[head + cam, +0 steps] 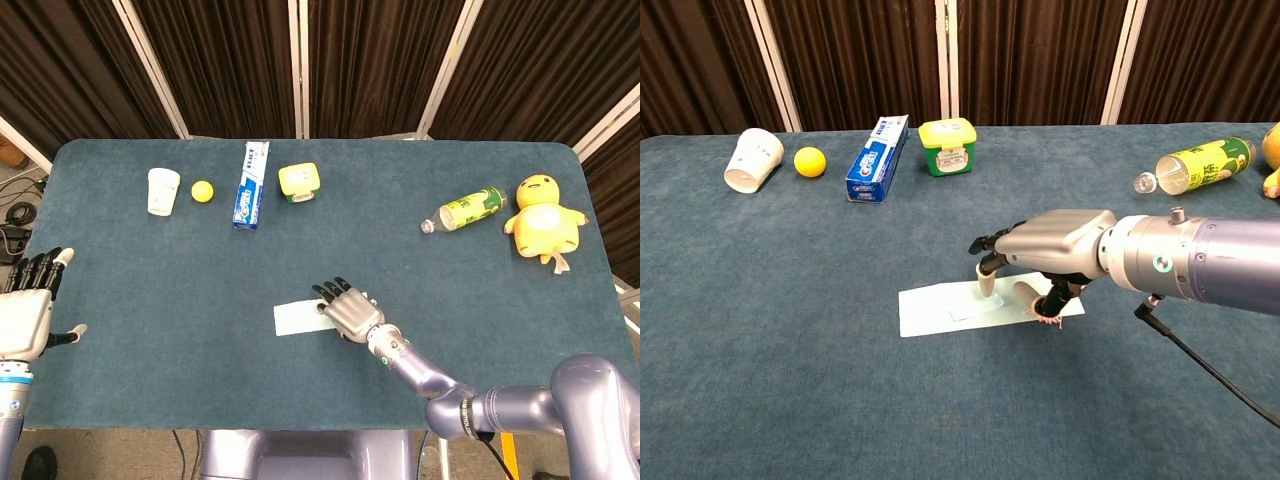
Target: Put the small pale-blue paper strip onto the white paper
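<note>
The white paper lies flat on the blue table near the front middle. Near its middle lies the small pale-blue paper strip, faint against the sheet and free of the fingers. My right hand hovers over the paper's right end, palm down, fingers apart and holding nothing. One fingertip points down just above the sheet. My left hand stays at the table's left edge with its fingers spread, empty.
Along the far side stand a white cup, a yellow ball, a blue toothpaste box and a yellow-lidded tub. A green bottle and a yellow plush duck lie at the right. A white frayed scrap sits under my right hand.
</note>
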You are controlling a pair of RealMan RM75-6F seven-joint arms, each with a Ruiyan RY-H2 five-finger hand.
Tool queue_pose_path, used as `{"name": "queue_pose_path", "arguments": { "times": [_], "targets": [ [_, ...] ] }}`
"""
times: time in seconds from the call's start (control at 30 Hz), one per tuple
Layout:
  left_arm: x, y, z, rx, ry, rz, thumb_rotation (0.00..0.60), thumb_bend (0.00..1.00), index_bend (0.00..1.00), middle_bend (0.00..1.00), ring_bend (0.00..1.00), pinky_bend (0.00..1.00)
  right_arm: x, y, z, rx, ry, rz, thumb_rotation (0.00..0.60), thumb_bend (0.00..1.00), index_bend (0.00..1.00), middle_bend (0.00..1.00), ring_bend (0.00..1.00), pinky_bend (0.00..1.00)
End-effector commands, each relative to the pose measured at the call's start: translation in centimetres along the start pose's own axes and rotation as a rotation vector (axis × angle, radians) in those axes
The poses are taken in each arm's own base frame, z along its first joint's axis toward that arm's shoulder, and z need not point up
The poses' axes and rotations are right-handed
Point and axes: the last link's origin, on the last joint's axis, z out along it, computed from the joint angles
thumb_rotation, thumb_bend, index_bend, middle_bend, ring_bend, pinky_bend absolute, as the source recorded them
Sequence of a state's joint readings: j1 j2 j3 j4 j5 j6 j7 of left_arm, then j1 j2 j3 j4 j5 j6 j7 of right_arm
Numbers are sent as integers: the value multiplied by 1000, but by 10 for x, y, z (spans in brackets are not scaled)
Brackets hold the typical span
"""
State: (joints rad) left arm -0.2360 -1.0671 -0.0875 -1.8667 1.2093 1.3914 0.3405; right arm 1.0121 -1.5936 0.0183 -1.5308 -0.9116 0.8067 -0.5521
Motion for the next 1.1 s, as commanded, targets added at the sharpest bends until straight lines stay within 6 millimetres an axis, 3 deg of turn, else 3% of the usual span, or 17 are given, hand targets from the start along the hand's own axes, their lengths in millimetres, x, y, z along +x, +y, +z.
{"name": "queue_pose_path", "arguments": {
  "times": [0.03, 1.1],
  "targets": [
    [0, 0, 0, 0, 0, -1, 600, 0, 0, 0, 0, 0, -1, 3, 0, -10, -1, -4, 600, 703, 316, 0, 0, 0],
    [2, 1, -1, -12, -5, -13, 600, 0, 0, 0, 0, 0, -16, 18, -13, 15, -12, -78, 600, 701, 359, 0, 0, 0]
  ]
}}
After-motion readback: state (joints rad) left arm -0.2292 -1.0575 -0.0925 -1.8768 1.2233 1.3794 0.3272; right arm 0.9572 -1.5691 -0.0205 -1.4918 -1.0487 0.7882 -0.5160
